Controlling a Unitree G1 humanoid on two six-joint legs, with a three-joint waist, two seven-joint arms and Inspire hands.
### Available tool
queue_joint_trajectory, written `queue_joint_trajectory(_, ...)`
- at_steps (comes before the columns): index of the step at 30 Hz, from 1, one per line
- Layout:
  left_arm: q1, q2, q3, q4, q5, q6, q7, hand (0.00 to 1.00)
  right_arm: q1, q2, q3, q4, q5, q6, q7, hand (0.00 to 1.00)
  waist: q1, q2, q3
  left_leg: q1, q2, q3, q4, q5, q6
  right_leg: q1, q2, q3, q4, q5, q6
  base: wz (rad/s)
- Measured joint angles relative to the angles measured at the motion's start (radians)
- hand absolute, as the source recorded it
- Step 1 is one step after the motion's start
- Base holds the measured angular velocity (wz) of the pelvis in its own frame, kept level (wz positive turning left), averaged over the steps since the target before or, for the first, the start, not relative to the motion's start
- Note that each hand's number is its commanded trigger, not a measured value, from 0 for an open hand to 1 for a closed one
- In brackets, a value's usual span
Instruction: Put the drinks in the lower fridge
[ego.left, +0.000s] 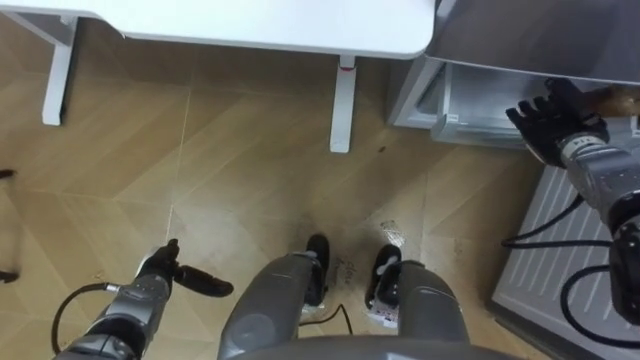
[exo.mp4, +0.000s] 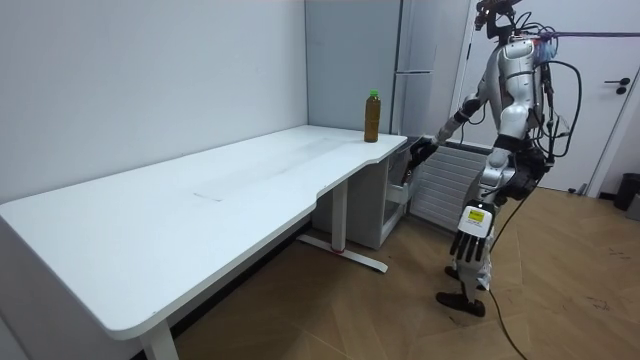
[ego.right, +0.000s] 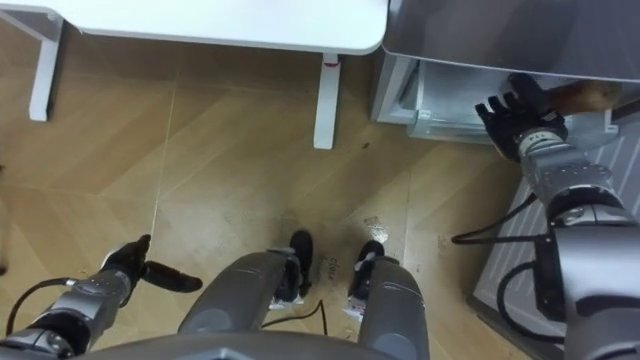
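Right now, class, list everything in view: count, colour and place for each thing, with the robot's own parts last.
table: one, white, along the wall.
bottle: one, brown, green cap, upright on the table's far end.
lower fridge: one, grey, open, beside the table.
second drink: one, brown, in the lower fridge's opening.
floor: one, light wood, underfoot.
left hand: one, black, open, low at its side.
right hand: one, black, at the lower fridge's opening, beside the second drink.

I see a long white surface (exo.mp4: 180, 215) on white legs, standing on the pale herringbone wooden floor (ego.left: 250, 170). One brown drink bottle with a green cap (exo.mp4: 371, 116) stands upright on it at the far end, nearer the front corner.
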Motion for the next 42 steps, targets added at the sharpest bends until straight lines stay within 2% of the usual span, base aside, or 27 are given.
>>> queue_joint_trajectory(9, 0.005, 0.000, 0.005, -0.001, 0.001, -0.004, -0.007, 0.00, 0.009, -0.005, 0.000, 0.000, -0.024, 0.000, 0.000, 0.00, -0.013, -0.003, -0.0003, 0.036, 0.001, -0.002, -0.006, 0.000, 0.000, 0.041, 0.000, -0.009, -0.015, -0.001, 0.001, 0.01)
queue_joint_trajectory(13, 0.014, 0.007, 0.051, -0.001, 0.008, -0.010, -0.013, 0.00, 0.010, -0.007, 0.000, 0.016, -0.035, 0.001, 0.018, 0.00, -0.044, -0.007, -0.0008, 0.076, 0.001, -0.003, -0.035, 0.001, -0.001, 0.080, 0.002, -0.014, -0.034, 0.001, 0.004, -0.01)
queue_joint_trajectory(14, 0.023, 0.011, 0.066, -0.004, 0.009, -0.010, -0.013, 0.00, 0.013, -0.007, 0.000, 0.017, -0.058, 0.001, 0.021, 0.00, -0.055, -0.012, -0.0051, 0.087, 0.002, -0.003, -0.042, 0.002, -0.001, 0.091, 0.004, -0.015, -0.042, 0.001, 0.004, 0.00)
queue_joint_trajectory(15, 0.024, 0.012, 0.074, -0.006, 0.010, -0.010, -0.013, 0.00, 0.016, -0.007, 0.000, 0.017, -0.062, 0.001, 0.027, 0.00, -0.058, -0.015, -0.0057, 0.095, 0.002, -0.003, -0.049, 0.003, -0.002, 0.099, 0.006, -0.015, -0.049, 0.002, 0.005, -0.03)
queue_joint_trajectory(16, 0.039, 0.017, 0.082, -0.011, 0.014, -0.009, -0.014, 0.00, 0.022, -0.009, 0.002, 0.017, -0.071, 0.002, 0.039, 0.00, -0.063, -0.023, -0.0108, 0.116, 0.002, -0.002, -0.064, 0.008, -0.003, 0.116, 0.008, -0.014, -0.064, 0.005, 0.006, -0.04)
queue_joint_trajectory(17, 0.043, 0.018, 0.085, -0.016, 0.025, -0.009, -0.019, 0.00, 0.044, -0.010, 0.015, 0.017, -0.089, 0.002, 0.043, 0.00, -0.059, -0.030, -0.0158, 0.137, 0.006, -0.001, -0.074, 0.009, -0.004, 0.141, 0.016, -0.015, -0.083, 0.009, 0.007, -0.04)
queue_joint_trajectory(21, 0.076, 0.017, 0.120, -0.035, 0.026, -0.011, -0.033, 0.00, 0.101, -0.010, 0.008, 0.012, -0.114, 0.002, 0.102, 0.00, -0.063, -0.043, -0.0268, 0.201, 0.017, -0.001, -0.108, 0.007, -0.006, 0.221, 0.044, -0.013, -0.155, 0.025, 0.011, -0.01)
queue_joint_trajectory(22, 0.091, 0.017, 0.139, -0.040, 0.027, -0.011, -0.032, 0.00, 0.128, -0.010, -0.007, -0.003, -0.118, 0.001, 0.110, 0.00, -0.062, -0.046, -0.0321, 0.225, 0.019, -0.002, -0.121, 0.006, -0.008, 0.251, 0.052, -0.015, -0.177, 0.030, 0.014, -0.04)
queue_joint_trajectory(26, 0.126, 0.018, 0.158, -0.046, 0.027, -0.010, -0.026, 0.00, 0.241, -0.011, -0.023, -0.118, -0.145, -0.017, 0.147, 0.00, -0.065, -0.045, -0.0396, 0.284, 0.030, -0.006, -0.147, -0.002, -0.011, 0.338, 0.073, -0.028, -0.255, 0.052, 0.018, -0.02)
queue_joint_trajectory(30, 0.143, 0.011, 0.159, -0.057, 0.030, -0.010, -0.030, 0.00, 0.313, -0.010, -0.026, -0.130, -0.150, -0.029, 0.190, 0.00, -0.066, -0.039, -0.0451, 0.337, 0.031, -0.011, -0.179, -0.002, -0.011, 0.390, 0.077, -0.036, -0.283, 0.056, 0.019, 0.05)
queue_joint_trajectory(33, 0.166, 0.008, 0.159, -0.064, 0.029, -0.018, -0.028, 0.00, 0.396, 0.014, -0.025, -0.131, -0.153, -0.053, 0.225, 0.00, -0.063, -0.034, -0.0489, 0.395, 0.031, -0.011, -0.215, -0.003, -0.015, 0.445, 0.083, -0.038, -0.313, 0.057, 0.020, -0.01)
queue_joint_trajectory(36, 0.189, -0.005, 0.163, -0.067, 0.030, -0.027, -0.016, 0.00, 0.481, 0.063, -0.024, -0.127, -0.221, -0.069, 0.226, 0.00, -0.064, -0.032, -0.0505, 0.437, 0.034, -0.009, -0.234, -0.005, -0.021, 0.488, 0.090, -0.037, -0.340, 0.057, 0.020, -0.04)
queue_joint_trajectory(39, 0.193, -0.022, 0.176, -0.069, 0.030, -0.038, 0.007, 0.00, 0.542, 0.117, -0.023, -0.097, -0.296, -0.073, 0.215, 0.00, -0.066, -0.029, -0.0473, 0.456, 0.036, -0.013, -0.235, -0.008, -0.024, 0.515, 0.094, -0.042, -0.353, 0.057, 0.020, 0.04)
queue_joint_trajectory(41, 0.196, -0.042, 0.198, -0.070, 0.055, -0.062, 0.023, 0.00, 0.586, 0.158, -0.023, -0.089, -0.384, -0.091, 0.192, 0.00, -0.085, -0.026, -0.0457, 0.466, 0.036, -0.018, -0.236, -0.013, -0.026, 0.531, 0.097, -0.042, -0.364, 0.057, 0.020, 0.02)
queue_joint_trajectory(42, 0.197, -0.043, 0.199, -0.072, 0.061, -0.068, 0.027, 0.00, 0.597, 0.168, -0.022, -0.089, -0.400, -0.092, 0.184, 0.00, -0.084, -0.026, -0.0456, 0.469, 0.037, -0.017, -0.237, -0.014, -0.026, 0.533, 0.098, -0.042, -0.364, 0.057, 0.021, -0.05)
